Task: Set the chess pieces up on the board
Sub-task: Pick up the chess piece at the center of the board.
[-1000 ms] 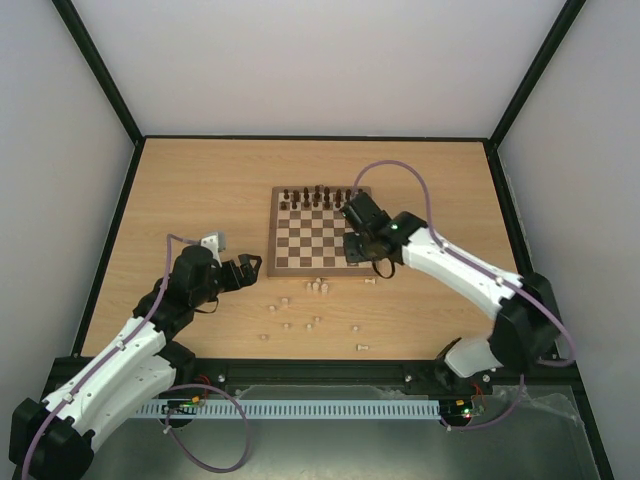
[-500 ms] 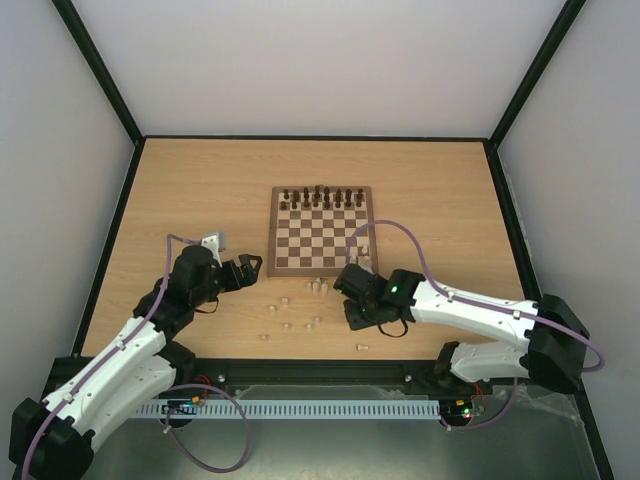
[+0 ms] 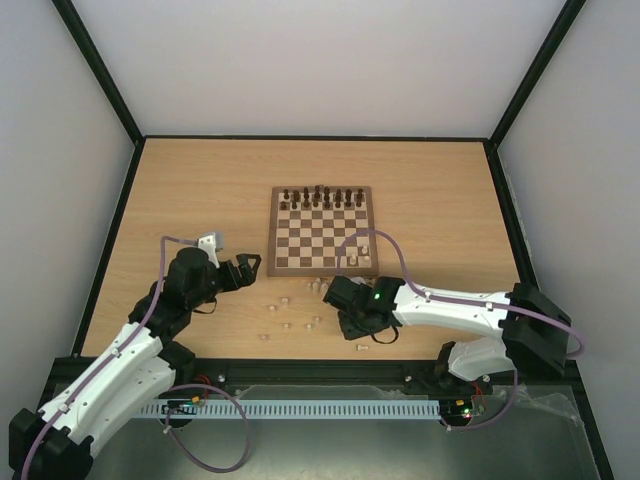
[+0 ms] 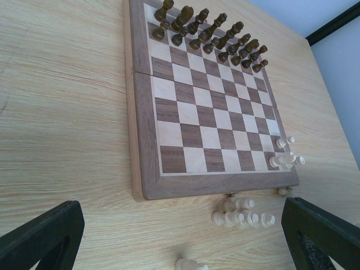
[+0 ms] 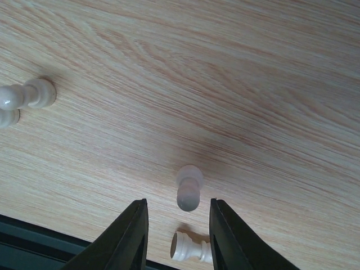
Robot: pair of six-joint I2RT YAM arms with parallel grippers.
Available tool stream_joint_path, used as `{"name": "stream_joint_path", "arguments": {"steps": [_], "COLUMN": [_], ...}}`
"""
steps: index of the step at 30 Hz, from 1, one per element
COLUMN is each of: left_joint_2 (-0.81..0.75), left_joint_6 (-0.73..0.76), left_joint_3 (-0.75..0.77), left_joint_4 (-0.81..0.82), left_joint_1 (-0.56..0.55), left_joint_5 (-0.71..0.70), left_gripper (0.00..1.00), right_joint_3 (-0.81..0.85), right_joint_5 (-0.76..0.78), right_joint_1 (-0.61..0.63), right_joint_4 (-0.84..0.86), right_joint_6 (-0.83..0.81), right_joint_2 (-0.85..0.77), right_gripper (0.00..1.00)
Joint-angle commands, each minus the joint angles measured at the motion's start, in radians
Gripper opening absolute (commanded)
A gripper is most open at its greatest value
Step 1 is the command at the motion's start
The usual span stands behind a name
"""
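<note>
The board (image 3: 272, 232) lies mid-table with dark pieces (image 3: 320, 196) along its far rows. A few pale chess pieces (image 3: 362, 254) stand on its near right corner, and more (image 3: 318, 288) lie scattered on the table in front. My right gripper (image 3: 348, 318) hangs over these, open. In the right wrist view a standing pawn (image 5: 189, 188) sits just ahead of the right gripper (image 5: 178, 211), touching neither finger, and a toppled pawn (image 5: 188, 247) lies below it. My left gripper (image 3: 250, 265) stands wide open left of the board and holds nothing.
The left wrist view shows the board's border (image 4: 136, 112), a cluster of pale pieces (image 4: 242, 216) just off its near edge and a few more (image 4: 284, 157) on the corner squares. Another pale piece (image 5: 28, 94) lies left of my right gripper. The table's dark front rail (image 3: 320, 365) is close behind.
My right arm has pulled back from the board's right side to the loose pieces in front, then shifted slightly left. The left arm has barely moved.
</note>
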Motion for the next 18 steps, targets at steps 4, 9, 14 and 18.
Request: {"name": "stream_joint_path", "arguments": {"steps": [4, 9, 14, 18], "left_joint_2": [-0.008, -0.008, -0.012, -0.011], "left_joint_6": [-0.001, -0.001, -0.002, -0.002], "left_joint_3": [0.004, 0.003, 0.000, 0.001], "left_joint_4": [-0.018, -0.018, -0.016, -0.019], "left_joint_1": [-0.004, -0.004, -0.004, -0.004], "left_joint_5": [0.011, 0.010, 0.009, 0.009], "left_gripper": [0.99, 0.99, 0.99, 0.99], "right_joint_3": [-0.032, -0.037, -0.030, -0.022], "right_joint_5": [-0.008, -0.004, 0.002, 0.015], "right_joint_1": [0.008, 0.008, 0.007, 0.007], "right_joint_4": [0.013, 0.027, 0.034, 0.031], "right_joint_6": [0.017, 0.018, 0.016, 0.013], "right_joint_2": [0.041, 0.060, 0.074, 0.097], "right_gripper": [0.31, 0.26, 0.20, 0.12]}}
